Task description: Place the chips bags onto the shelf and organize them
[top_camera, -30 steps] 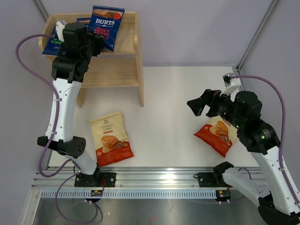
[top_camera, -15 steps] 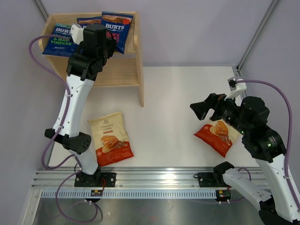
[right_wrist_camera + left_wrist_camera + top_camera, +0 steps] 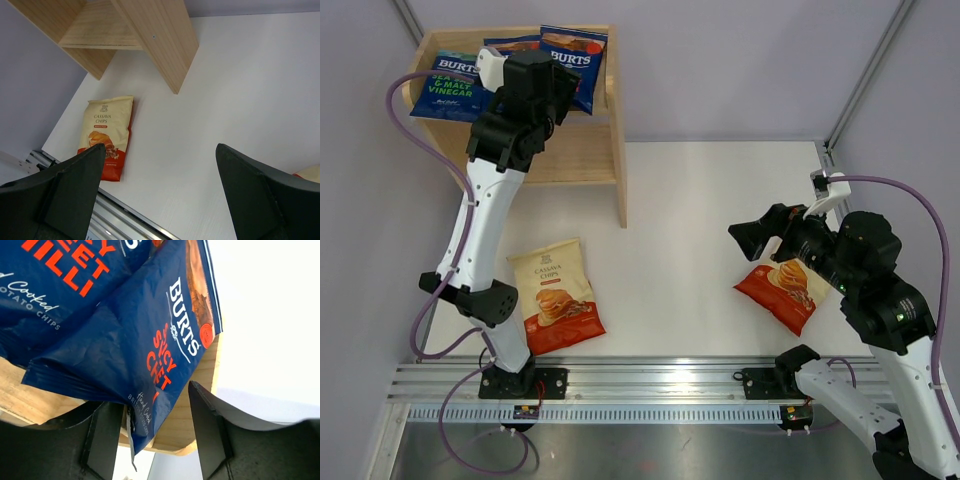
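Three dark blue BURTS chips bags lie on the top tier of the wooden shelf (image 3: 570,150): a sea salt and vinegar one (image 3: 448,85) at the left, one (image 3: 510,44) in the middle, a spicy one (image 3: 576,62) at the right. My left gripper (image 3: 563,98) is open at that tier. In the left wrist view the spicy bag (image 3: 150,340) hangs its lower corner between the parted fingers of the gripper (image 3: 152,405), close to the left one. Two cream bags lie on the table (image 3: 556,296) (image 3: 782,290). My right gripper (image 3: 752,237) is open and empty above the right one.
The shelf's lower tier (image 3: 560,145) holds nothing that I can see. The shelf's side panel (image 3: 155,40) and the left cream bag (image 3: 105,135) show in the right wrist view. A metal rail (image 3: 650,375) runs along the near table edge. Purple walls stand behind and beside the shelf.
My left gripper carried the spicy bag rightward along the top tier and the bag now rests at its right end. The vinegar bag is uncovered. My right arm drifted slightly right.
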`<state>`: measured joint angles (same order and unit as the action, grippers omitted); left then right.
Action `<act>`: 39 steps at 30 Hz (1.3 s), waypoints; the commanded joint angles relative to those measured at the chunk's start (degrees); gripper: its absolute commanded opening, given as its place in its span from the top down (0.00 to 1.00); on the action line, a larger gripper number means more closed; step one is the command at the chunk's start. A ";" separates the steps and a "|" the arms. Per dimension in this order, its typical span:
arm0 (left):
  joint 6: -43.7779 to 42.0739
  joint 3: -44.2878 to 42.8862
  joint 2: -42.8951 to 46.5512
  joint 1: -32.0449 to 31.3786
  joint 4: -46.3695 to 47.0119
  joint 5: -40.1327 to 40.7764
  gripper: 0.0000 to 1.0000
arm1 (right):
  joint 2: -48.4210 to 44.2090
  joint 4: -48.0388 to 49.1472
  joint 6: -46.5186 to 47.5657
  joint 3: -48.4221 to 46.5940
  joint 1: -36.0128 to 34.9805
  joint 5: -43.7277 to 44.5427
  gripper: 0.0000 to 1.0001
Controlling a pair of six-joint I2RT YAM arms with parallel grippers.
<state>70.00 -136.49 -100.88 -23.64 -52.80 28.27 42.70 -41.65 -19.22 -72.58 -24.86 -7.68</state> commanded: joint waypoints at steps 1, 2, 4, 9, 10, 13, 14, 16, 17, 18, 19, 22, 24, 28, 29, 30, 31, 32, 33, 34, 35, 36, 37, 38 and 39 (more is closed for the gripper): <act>-2.31 -2.29 1.03 -0.18 2.70 0.38 0.43 | -0.25 0.87 1.03 -0.29 -0.27 -0.84 0.01; -2.67 -2.03 1.47 -0.18 2.70 0.21 0.44 | -0.33 0.78 0.94 -0.37 -0.27 -0.76 0.01; -3.20 -0.63 2.61 -0.18 3.13 -0.06 0.45 | -0.16 0.69 1.03 -0.46 -0.36 -0.67 0.01; -3.99 7.11 6.75 -0.18 7.17 -0.59 0.79 | 0.02 0.87 0.59 -0.64 -0.28 -0.84 0.00; -4.08 7.20 6.84 -0.09 7.18 -0.85 0.81 | 0.02 0.95 0.50 -0.64 -0.27 -1.10 0.00; -4.25 6.50 5.88 -0.09 7.53 -2.25 0.84 | 0.02 0.87 0.24 -0.64 -0.27 -1.37 0.01; -3.99 6.23 5.35 -0.09 7.53 -2.69 0.85 | 0.02 0.95 0.33 -0.55 -0.36 -1.37 0.01; -3.29 5.53 4.64 -0.09 7.79 -3.22 0.87 | -0.07 0.95 0.24 -0.29 -0.36 -1.20 0.00; -2.59 5.44 3.94 -0.09 8.58 -3.66 0.89 | 0.02 0.96 0.24 -0.29 -0.28 -1.11 0.01; -2.06 4.92 3.59 -0.09 8.67 -3.92 0.91 | 0.02 0.87 0.33 -0.29 -0.27 -1.19 0.01; -1.80 4.48 3.15 -0.18 8.76 -3.84 0.92 | 0.02 0.87 0.50 -0.20 -0.36 -1.19 0.01; -0.13 4.12 2.18 -0.01 9.46 -3.84 0.91 | -0.25 0.60 0.59 -0.28 -0.28 -0.75 0.00; 0.40 3.69 1.30 0.00 10.08 -4.28 0.92 | -0.33 0.60 0.68 -0.20 -0.28 -0.75 0.01; 1.45 3.33 -0.02 0.00 10.61 -5.85 0.92 | -0.16 0.95 0.77 -0.02 -0.36 -0.75 0.01; 1.20 3.51 -0.37 0.00 11.30 -6.12 0.91 | -0.16 0.96 0.68 0.07 -0.36 -0.75 0.00; 1.37 3.51 -0.37 0.00 11.14 -6.30 0.90 | -0.16 1.04 0.77 0.33 -0.28 -0.75 0.01; 0.94 3.51 -0.37 0.00 11.14 -6.47 0.88 | -0.16 1.04 0.77 0.33 -0.27 -0.67 0.00; 0.58 3.51 -0.37 0.00 10.87 -6.39 0.79 | -0.16 1.04 0.68 0.33 -0.27 -0.67 0.01; 0.41 3.68 0.41 0.00 10.52 -6.13 0.75 | -0.16 0.96 0.85 0.33 -0.27 -0.49 0.00; -0.47 4.12 1.03 0.00 10.35 -5.43 0.73 | -0.07 0.87 0.77 0.33 -0.36 -0.40 0.01; -1.00 5.60 1.91 0.00 10.78 -4.90 0.68 | 0.10 0.95 0.77 0.33 -0.28 -0.32 0.01; -1.44 6.49 2.87 0.00 11.13 -4.46 0.65 | 0.11 0.96 0.85 0.42 -0.27 -0.32 0.01; -2.40 7.45 4.97 0.00 11.66 -3.67 0.62 | 0.11 0.96 0.59 0.42 -0.27 -0.32 0.01; -3.02 8.33 5.86 0.00 12.53 -3.23 0.58 | 0.54 1.04 0.68 0.33 -0.36 -0.40 0.01; -3.72 8.78 6.65 0.00 12.72 -2.96 0.52 | 0.72 1.13 0.68 0.24 -0.36 -0.58 0.01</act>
<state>68.82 -128.64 -99.44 -23.57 -43.97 24.01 42.78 -41.87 -19.22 -72.18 -24.86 -8.16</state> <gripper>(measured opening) 0.435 0.993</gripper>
